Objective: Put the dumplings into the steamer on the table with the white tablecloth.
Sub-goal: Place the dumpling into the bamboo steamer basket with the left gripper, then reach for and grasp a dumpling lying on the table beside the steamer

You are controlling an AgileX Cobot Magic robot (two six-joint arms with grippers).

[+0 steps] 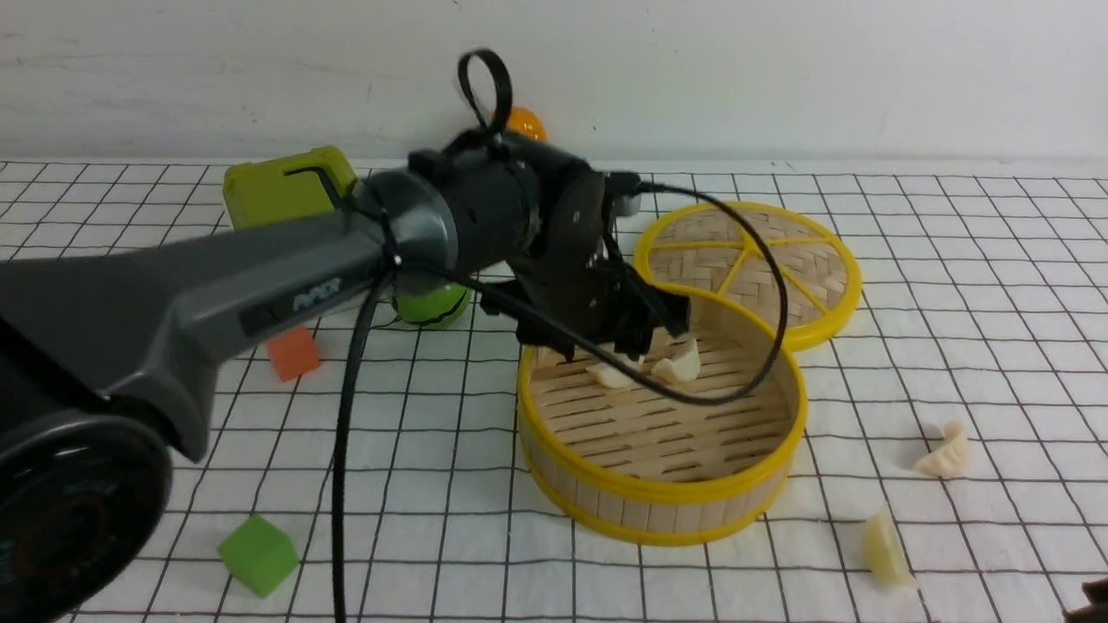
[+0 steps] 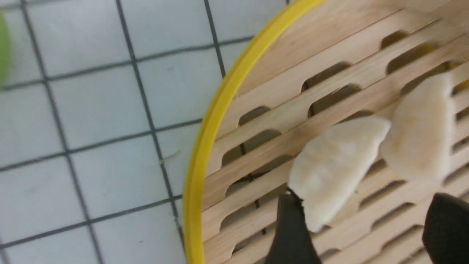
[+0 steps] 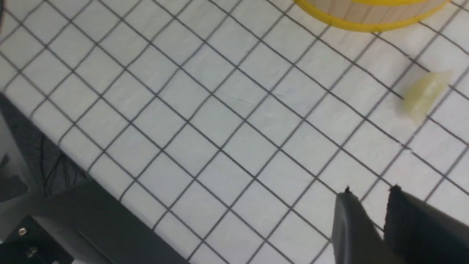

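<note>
The steamer (image 1: pixel 660 496) stands mid-table on the white tablecloth (image 1: pixel 952 303). Two dumplings (image 1: pixel 679 365) (image 1: pixel 613 375) lie on its slatted floor at the far side. My left gripper (image 1: pixel 642 339) hangs just over them, open and empty. In the left wrist view the gripper (image 2: pixel 366 216) is spread wide, with one fingertip (image 2: pixel 291 227) touching the nearer dumpling (image 2: pixel 335 165) and the other dumpling (image 2: pixel 421 124) beside it. Two more dumplings (image 1: pixel 946 452) (image 1: pixel 885 547) lie on the cloth right of the steamer. My right gripper (image 3: pixel 370 196) is partly open and empty, low near the table's front right; one dumpling (image 3: pixel 425 93) lies ahead of it.
The flat woven lid (image 1: pixel 749 264) leans behind the steamer. A green cube (image 1: pixel 257 554), an orange cube (image 1: pixel 293 353), a green box (image 1: pixel 286 182), a green round object (image 1: pixel 430 305) and an orange ball (image 1: pixel 526 124) lie left and behind. The table's front edge (image 3: pixel 73 183) is near my right gripper.
</note>
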